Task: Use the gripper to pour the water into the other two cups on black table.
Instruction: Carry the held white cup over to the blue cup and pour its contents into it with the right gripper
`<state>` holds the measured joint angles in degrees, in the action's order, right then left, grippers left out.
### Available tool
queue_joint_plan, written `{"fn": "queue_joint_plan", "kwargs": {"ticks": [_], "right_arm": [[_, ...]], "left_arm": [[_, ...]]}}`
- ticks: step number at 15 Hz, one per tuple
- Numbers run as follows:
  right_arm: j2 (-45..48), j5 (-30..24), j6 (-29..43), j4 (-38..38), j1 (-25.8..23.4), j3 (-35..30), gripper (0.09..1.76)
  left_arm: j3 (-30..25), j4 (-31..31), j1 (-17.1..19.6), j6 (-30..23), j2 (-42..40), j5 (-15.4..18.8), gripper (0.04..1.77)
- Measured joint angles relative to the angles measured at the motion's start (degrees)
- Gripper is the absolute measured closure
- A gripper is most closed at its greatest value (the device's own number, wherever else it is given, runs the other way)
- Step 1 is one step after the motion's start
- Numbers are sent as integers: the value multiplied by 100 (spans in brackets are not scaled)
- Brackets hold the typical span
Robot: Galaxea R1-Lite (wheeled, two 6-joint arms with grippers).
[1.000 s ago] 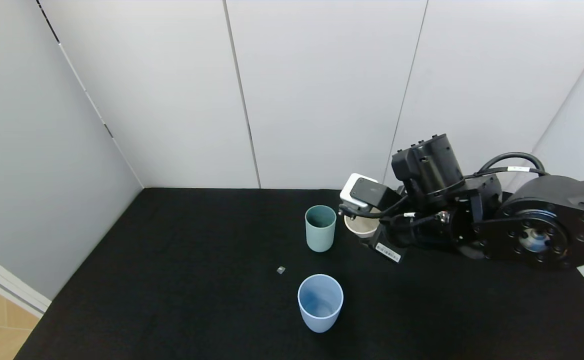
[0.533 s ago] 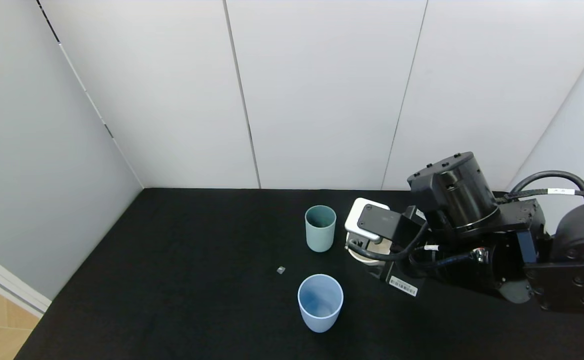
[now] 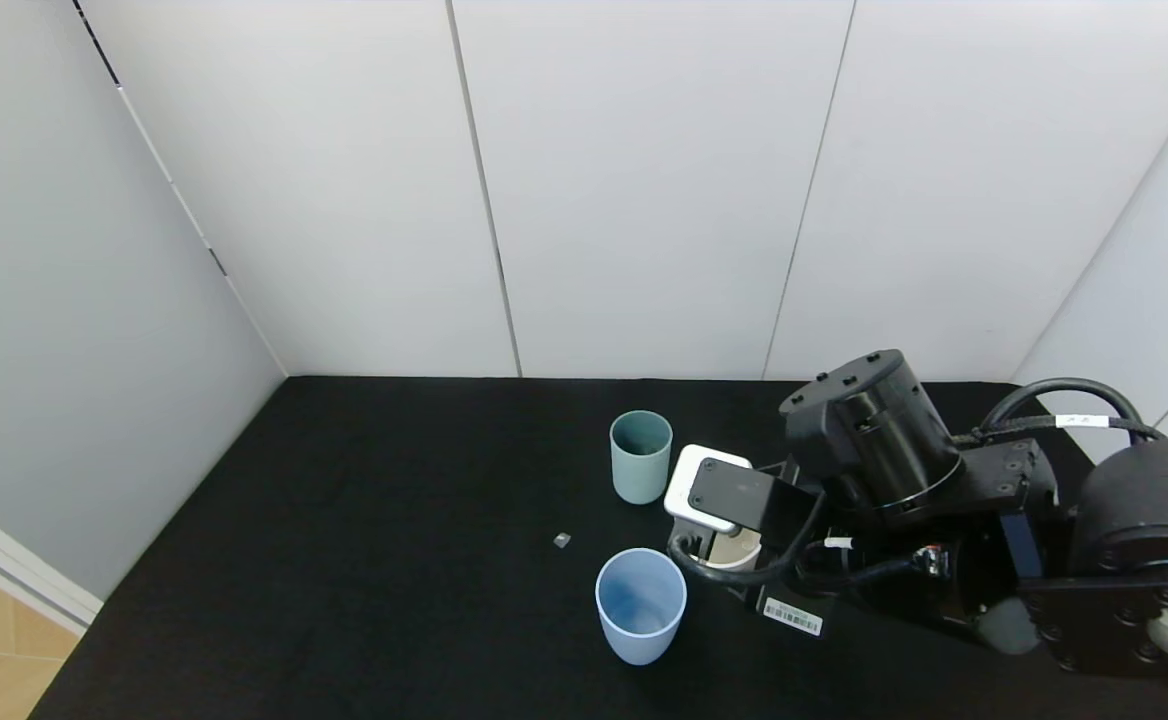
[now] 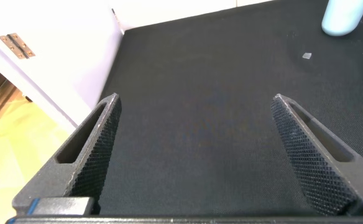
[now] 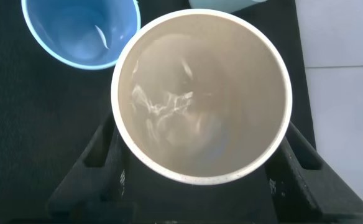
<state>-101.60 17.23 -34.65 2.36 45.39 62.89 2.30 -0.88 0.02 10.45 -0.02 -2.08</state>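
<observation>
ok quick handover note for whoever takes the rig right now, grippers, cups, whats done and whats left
Right gripper: shut on the beige cup, water in it, held beside the pale blue cup.
Left gripper: open, holding nothing, parked over the black table.
Teal cup stands upright behind the blue one.
Done: beige cup picked up and brought to the blue cup.
Left: pour into both; whether either already holds water is unclear.

A black table (image 3: 364,560) with a fine fabric-like texture fills the lower part of the head view and meets white wall panels at its far edge. A teal cup (image 3: 640,456) stands upright near the middle. A pale blue cup (image 3: 640,604), slightly wider, stands upright nearer the robot, well apart from the teal one. A tiny grey speck (image 3: 561,540) lies between them, off to their left.
</observation>
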Motion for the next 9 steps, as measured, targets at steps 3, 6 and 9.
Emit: {"fn": "queue_joint_plan", "kwargs": {"ticks": [3,6,9], "right_arm": [[-129,83,-223,11,23,87,58],[-256,127,-449,50,48,155,59],[-375,265,-730,61,59,238,59]], "left_arm": [[0,0,2,0,0,0,9],[0,0,0,0,0,0,9],[-2,0,2,0,0,0,9]]}}
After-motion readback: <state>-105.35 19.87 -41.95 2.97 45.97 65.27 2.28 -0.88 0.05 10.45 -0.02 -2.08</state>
